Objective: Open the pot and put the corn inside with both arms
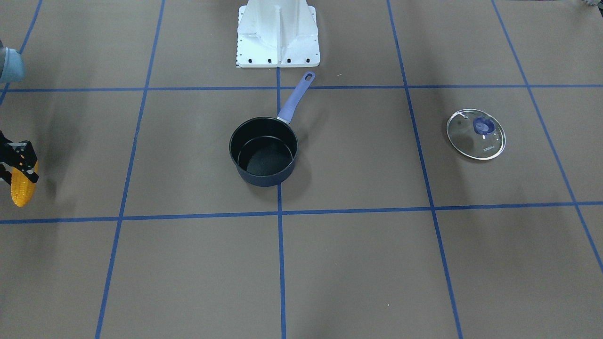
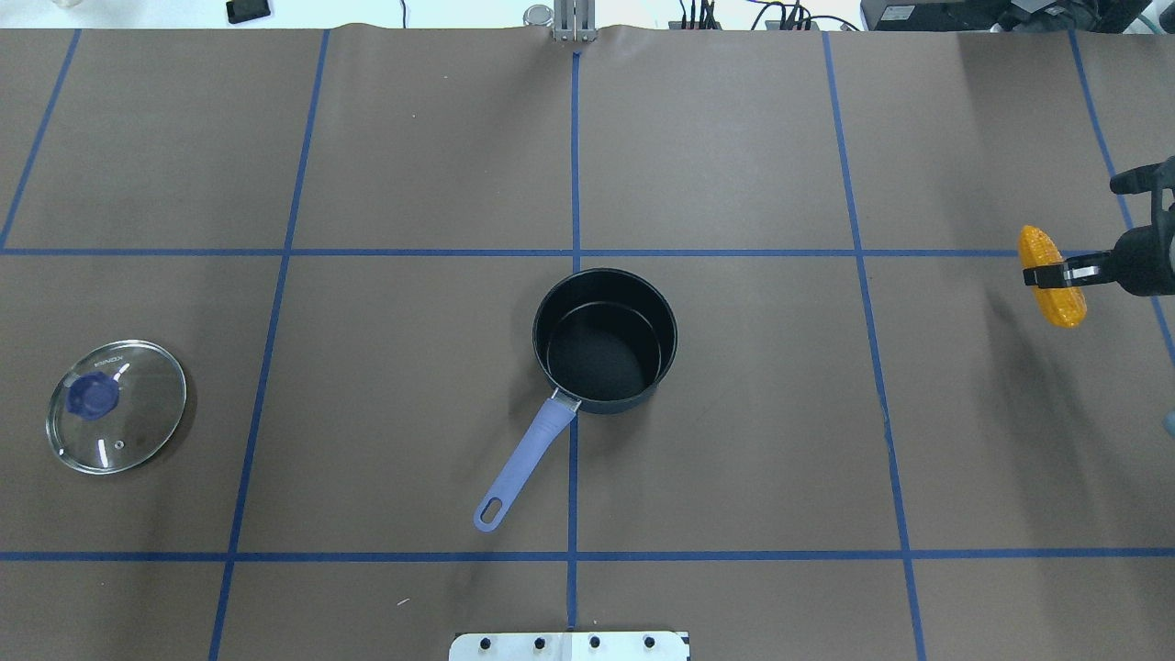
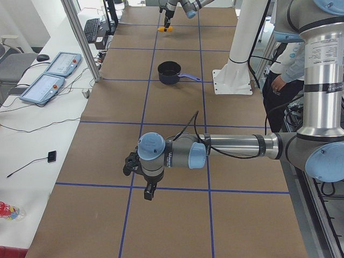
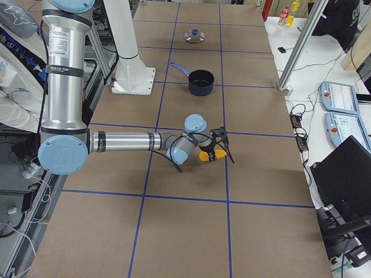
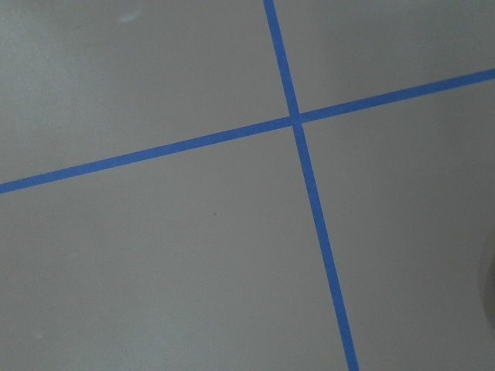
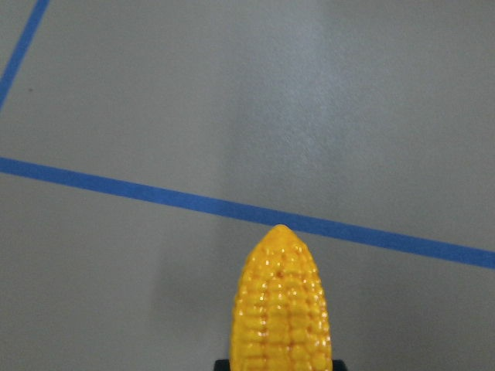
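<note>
Corn (image 6: 282, 305) — orange-yellow, knobbly kernels, tapered tip

A brown surface (image 2: 734, 413) is divided into a grid by blue tape lines (image 2: 575, 165). In the exterior left view a white bench (image 3: 32, 134) runs down the left side. It carries a control pendant (image 3: 61, 63), a second pendant (image 3: 41, 87) just below it, a keyboard (image 3: 92, 29) at upper left, a mouse (image 3: 42, 57) and a small black device (image 3: 51, 156) on a thin cable. A person (image 3: 285, 70) stands at the right edge.

Pot (image 2: 601, 353) sits centre; lid (image 2: 117, 406) left; corn (image 2: 1062, 303) apparently aloft right.
</note>
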Robot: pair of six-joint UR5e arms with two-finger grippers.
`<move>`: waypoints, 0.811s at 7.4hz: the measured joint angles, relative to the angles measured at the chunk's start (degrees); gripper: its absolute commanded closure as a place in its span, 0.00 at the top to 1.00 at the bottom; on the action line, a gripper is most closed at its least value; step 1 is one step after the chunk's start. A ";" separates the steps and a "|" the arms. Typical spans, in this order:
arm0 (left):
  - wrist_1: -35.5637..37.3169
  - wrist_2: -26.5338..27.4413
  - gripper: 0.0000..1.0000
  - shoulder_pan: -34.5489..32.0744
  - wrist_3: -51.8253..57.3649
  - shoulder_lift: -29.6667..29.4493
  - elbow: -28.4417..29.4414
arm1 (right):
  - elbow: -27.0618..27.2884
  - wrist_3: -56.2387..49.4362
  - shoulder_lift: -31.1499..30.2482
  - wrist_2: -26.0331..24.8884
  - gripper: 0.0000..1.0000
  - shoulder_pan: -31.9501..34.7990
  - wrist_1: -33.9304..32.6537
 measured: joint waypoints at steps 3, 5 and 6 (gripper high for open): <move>0.16 0.10 0.99 0.03 -0.03 0.00 -0.13 | 15.22 3.18 5.82 0.07 0.00 -0.93 -23.19; 0.16 0.09 0.99 0.06 -0.05 0.04 0.01 | 17.73 15.86 15.05 -3.33 0.00 -7.96 -31.24; 0.14 0.13 0.99 0.09 -0.09 0.02 0.15 | 17.85 22.09 21.79 -7.47 0.00 -13.28 -37.78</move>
